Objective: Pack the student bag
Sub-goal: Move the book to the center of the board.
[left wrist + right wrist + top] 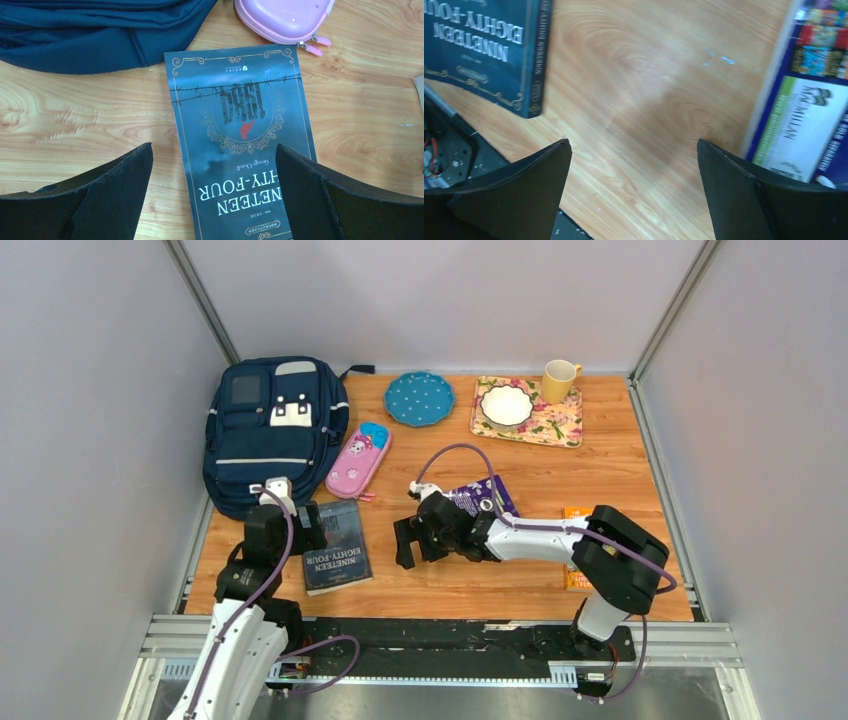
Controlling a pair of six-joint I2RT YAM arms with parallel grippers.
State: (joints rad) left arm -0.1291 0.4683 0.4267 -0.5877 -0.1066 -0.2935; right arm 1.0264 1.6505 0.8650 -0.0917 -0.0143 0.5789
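**Left pincer (214,146) and right pincer (634,141) both spread wide, neither holding anything**

The left pincer hovers over the dark paperback (240,125) titled Nineteen Eighty-Four, its two black fingers splayed on either side of the cover's lower part and nothing between them but the book lying flat below. The right pincer reaches across the middle of the bench (480,580) with its jaws just as far apart over bare wood. The corner of the same paperback shows at its upper left, and a purple book (809,110) lies at its right edge.

The student bag (270,430) lies flat at the far left corner of the bench, front pockets and white patch facing up. Its lower edge is just beyond the top of the paperback. A pink pencil case (358,460) lies just beside the bag's right side, close to the paperback's top corner.

Along the far edge are a blue dotted plate (420,398) and a floral tray (555,425) carrying a white bowl (507,405). A yellow mug (560,380) stands at the tray's far corner. An orange book (575,512) lies partly hidden under the right arm.
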